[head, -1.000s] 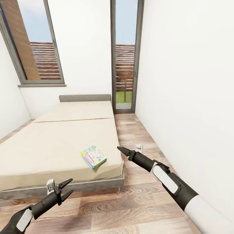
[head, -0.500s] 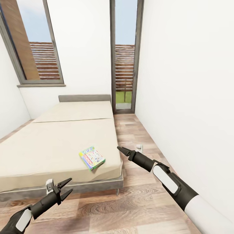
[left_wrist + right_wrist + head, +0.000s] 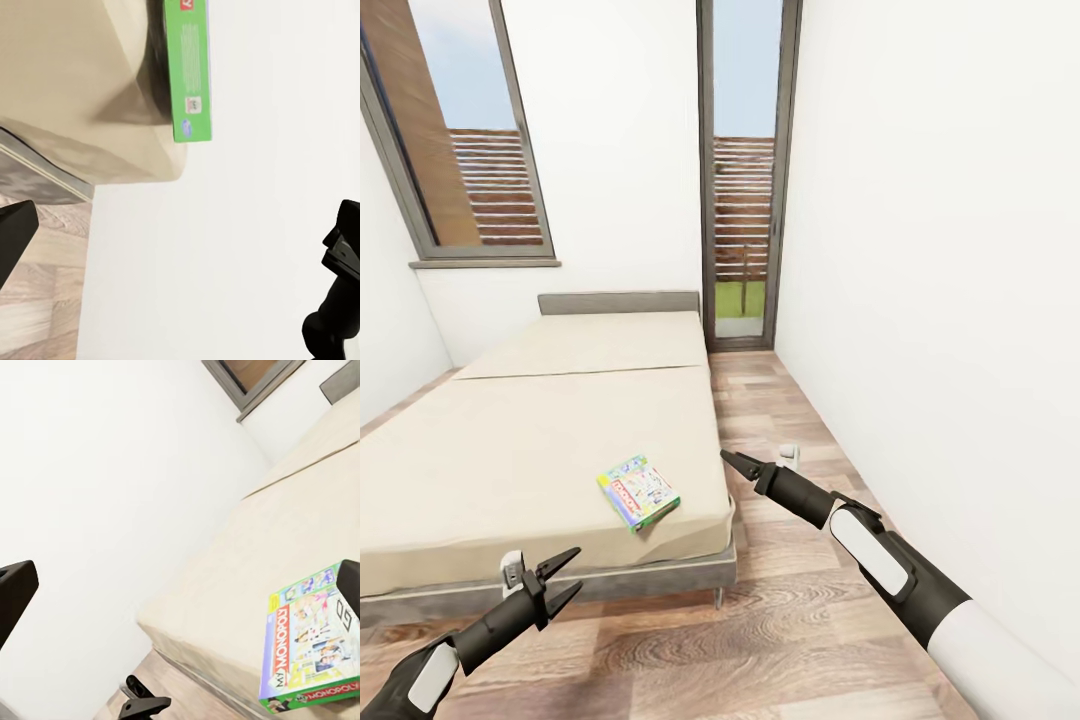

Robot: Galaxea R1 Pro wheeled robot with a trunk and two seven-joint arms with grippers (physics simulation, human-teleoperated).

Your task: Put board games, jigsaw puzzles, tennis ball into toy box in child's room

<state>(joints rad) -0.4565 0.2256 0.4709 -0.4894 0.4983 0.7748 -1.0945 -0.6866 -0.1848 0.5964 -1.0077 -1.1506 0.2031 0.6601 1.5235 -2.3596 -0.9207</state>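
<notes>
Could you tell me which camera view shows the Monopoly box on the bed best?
The right wrist view: the Monopoly box shows its printed lid, lettering legible. The head view shows it small near the bed's corner; the left wrist view shows its green side edge.

In the head view the bed (image 3: 510, 450) runs off the left edge. In the left wrist view the Monopoly box (image 3: 189, 71) is cut by the picture's edge, its small print unreadable. One fingertip (image 3: 349, 585) covers the box's corner in the right wrist view.

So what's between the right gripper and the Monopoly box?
Head view: only bare mattress edge of the bed separates right gripper from Monopoly box.
</notes>
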